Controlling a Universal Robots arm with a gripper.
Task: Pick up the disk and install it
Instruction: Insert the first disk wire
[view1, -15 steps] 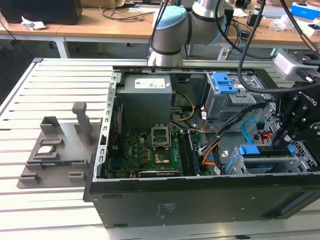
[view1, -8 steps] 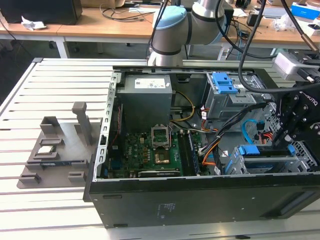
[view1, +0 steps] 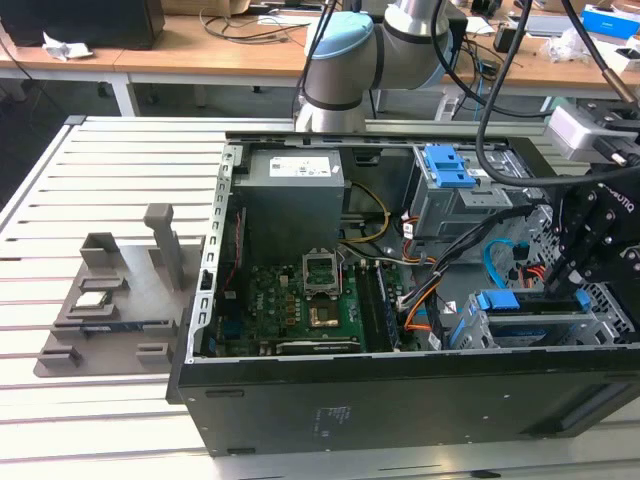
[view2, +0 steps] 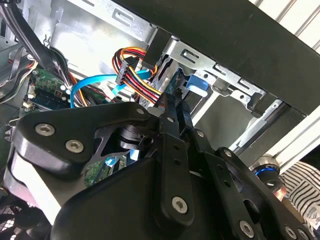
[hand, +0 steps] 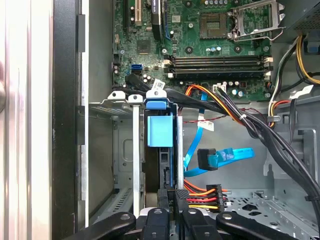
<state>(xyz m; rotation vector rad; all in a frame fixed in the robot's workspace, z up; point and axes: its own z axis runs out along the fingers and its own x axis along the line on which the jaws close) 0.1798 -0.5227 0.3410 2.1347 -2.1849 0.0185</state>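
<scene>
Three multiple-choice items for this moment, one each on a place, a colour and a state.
1. Where is the disk?
A. Outside the computer case
B. On edge in the drive cage inside the case
C. Lying flat on the case floor

2. What colour is the bracket on the disk?
A. Red
B. Yellow
C. Blue

3. How is the gripper?
A. Open, touching nothing
B. Shut on the disk's end
C. Shut on nothing

Answers:
1 B: the first wrist view shows the disk standing between the cage's metal rails.
2 C: the tab at the disk's far end is bright blue.
3 B: in the first wrist view the fingertips sit tight on either side of the disk's near edge.
</scene>
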